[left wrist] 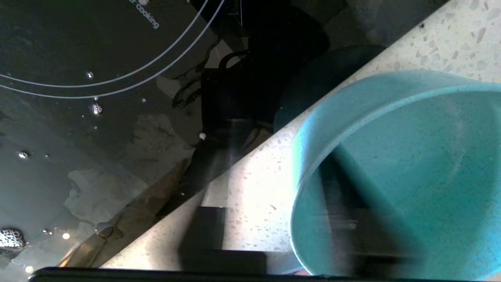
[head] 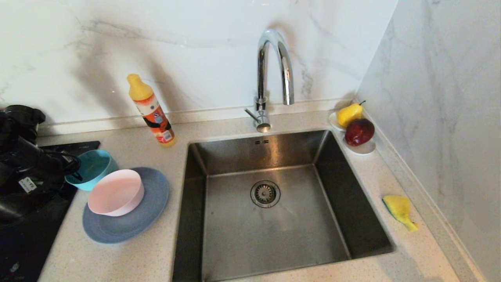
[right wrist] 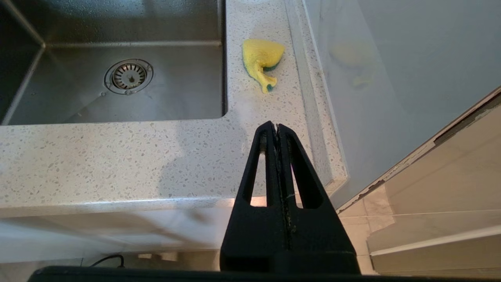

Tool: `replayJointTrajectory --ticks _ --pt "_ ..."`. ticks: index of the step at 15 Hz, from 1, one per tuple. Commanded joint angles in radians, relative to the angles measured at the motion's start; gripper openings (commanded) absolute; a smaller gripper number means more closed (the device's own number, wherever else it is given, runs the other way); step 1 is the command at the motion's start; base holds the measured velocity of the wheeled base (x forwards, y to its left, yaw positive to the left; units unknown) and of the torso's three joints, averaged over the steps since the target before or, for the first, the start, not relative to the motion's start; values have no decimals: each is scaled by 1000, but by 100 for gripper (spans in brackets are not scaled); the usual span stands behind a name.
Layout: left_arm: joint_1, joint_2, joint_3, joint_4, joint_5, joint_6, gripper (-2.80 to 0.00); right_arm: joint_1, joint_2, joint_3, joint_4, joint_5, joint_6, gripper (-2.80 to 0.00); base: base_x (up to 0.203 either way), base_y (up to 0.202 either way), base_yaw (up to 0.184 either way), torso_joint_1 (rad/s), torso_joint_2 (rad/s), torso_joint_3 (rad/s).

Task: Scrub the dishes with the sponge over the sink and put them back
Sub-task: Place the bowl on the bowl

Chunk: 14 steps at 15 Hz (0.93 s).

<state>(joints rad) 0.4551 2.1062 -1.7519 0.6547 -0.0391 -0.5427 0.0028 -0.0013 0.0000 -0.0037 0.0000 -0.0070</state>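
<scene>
Now look at your dishes on the table left of the sink (head: 270, 156): a wide grey-blue plate (head: 129, 225) lies flat, a pale pink bowl (head: 116, 192) rests tilted on it with its mouth turned up and toward the far left, and a smaller teal bowl (head: 92, 168) sits just behind, touching the plate's far edge. Your left gripper (head: 76, 169) is at the teal bowl's left rim. In the left wrist view one dark finger (left wrist: 344, 203) lies blurred inside the bowl and another sits outside its wall, astride the rim; you cannot tell whether they are pinching it.

The sponge (head: 400, 210), yellow with a green scouring face, lies on the table right of the sink, its long axis running front to back and its narrow tail pointing toward you. Your right gripper (right wrist: 277, 127) hangs off the table's front edge, fingers pressed together on nothing.
</scene>
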Motion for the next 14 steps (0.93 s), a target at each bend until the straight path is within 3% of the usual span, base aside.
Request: replayJointTrajectory --ticks 1,7,10,14 --pt "0 5 -14 3 -1 -4 -280 0 0 0 -1 0 0 -280 0 0 0 0 0 0" --pt "1 -5 -123 17 9 -43 -280 0 -1 0 -1 0 -1 -280 0 0 0 0 0 0" --pt "3 -76 -179 87 2 -59 -280 0 0 0 -1 0 -1 -280 0 0 0 0 0 0" --pt "-16 -205 -159 286 -105 -49 -280 0 0 0 -1 0 -1 -280 0 0 0 0 0 0"
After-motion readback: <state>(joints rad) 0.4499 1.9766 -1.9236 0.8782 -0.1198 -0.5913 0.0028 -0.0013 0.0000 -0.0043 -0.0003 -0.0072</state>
